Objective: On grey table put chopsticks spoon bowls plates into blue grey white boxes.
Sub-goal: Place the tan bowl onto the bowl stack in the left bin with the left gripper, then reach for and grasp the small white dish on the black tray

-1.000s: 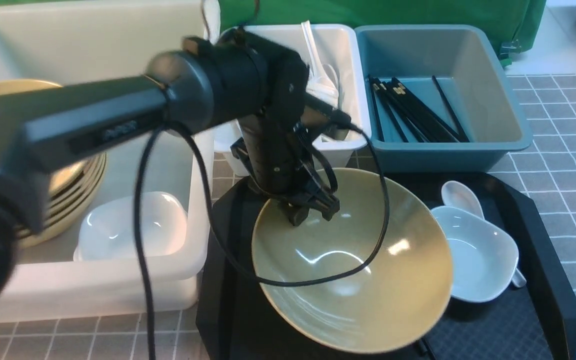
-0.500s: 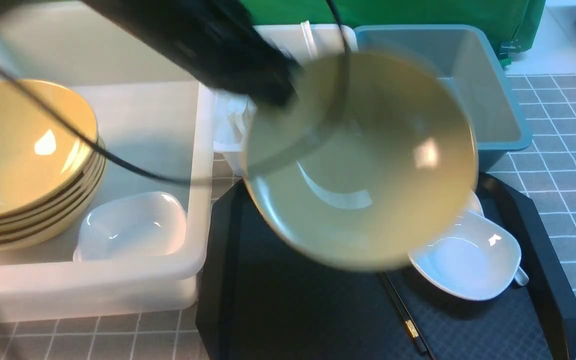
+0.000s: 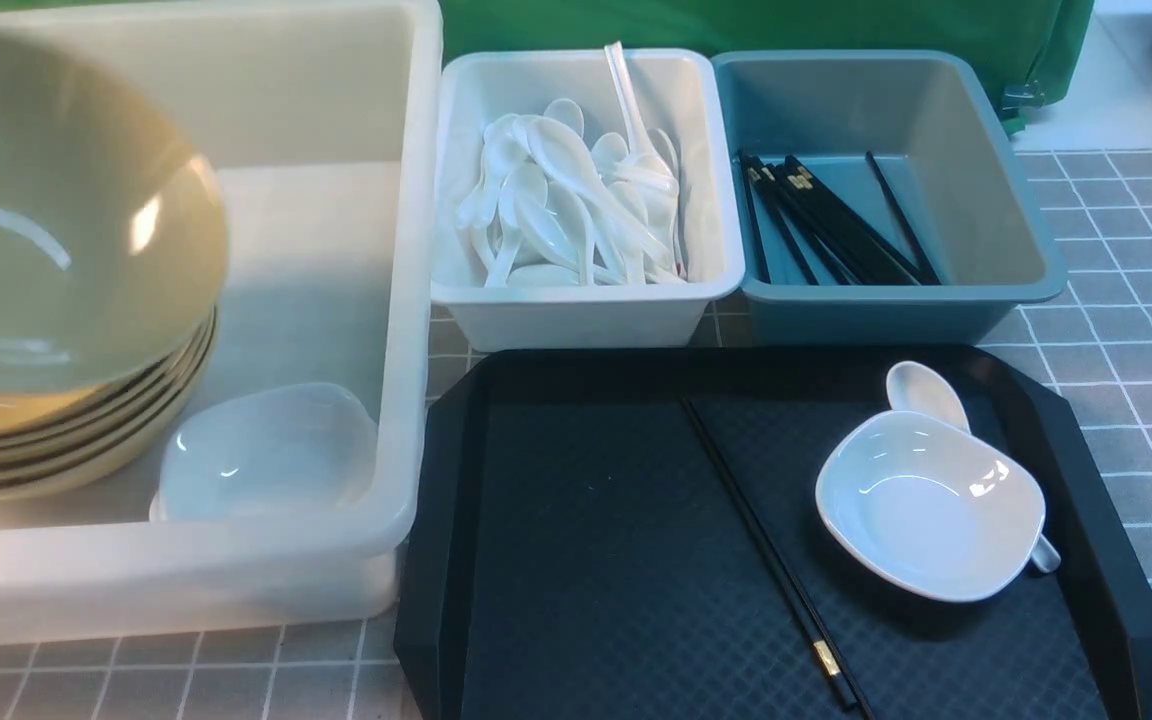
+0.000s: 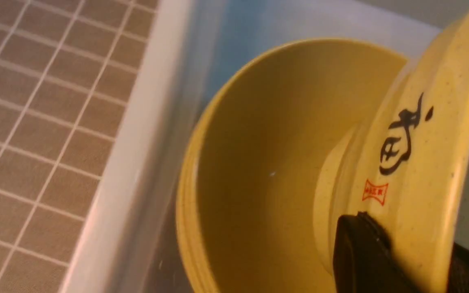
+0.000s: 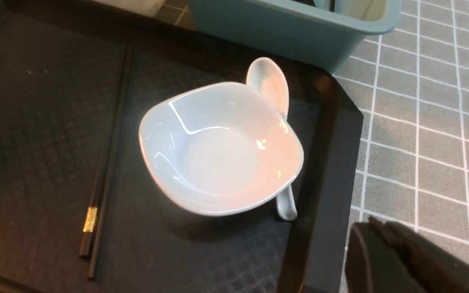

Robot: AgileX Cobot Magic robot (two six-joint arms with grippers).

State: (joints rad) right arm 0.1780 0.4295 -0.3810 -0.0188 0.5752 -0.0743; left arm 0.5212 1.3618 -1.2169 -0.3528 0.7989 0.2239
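- The yellow bowl (image 3: 56, 220) is in the air, tilted, over the stack of bowls (image 3: 56, 440) in the large white box (image 3: 406, 300). It is not yet set down.
- The left end effector (image 4: 409, 244) is clenched on the rim of this bowl; the left wrist view shows one dark finger on its outside.
- Done so far, I judge: a small dish (image 3: 266, 450) lies beside the stack, many spoons (image 3: 576, 210) fill the small white box (image 3: 586, 310), and dark sticks (image 3: 826, 220) lie in the blue box (image 3: 896, 310).
- Left on the black tray (image 3: 586, 560): a pair of chopsticks (image 3: 766, 550), a white dish (image 3: 931, 505) and one spoon (image 3: 921, 390) under it.
- The right end effector (image 5: 385, 240) is clenched on nothing, near the tray's edge over the table (image 3: 1136, 230).
- The front view cuts the bowl at its edge and shows no arm.
- I cannot tell whether the bowl touches the stack.
- The dish hides the middle of the spoon.
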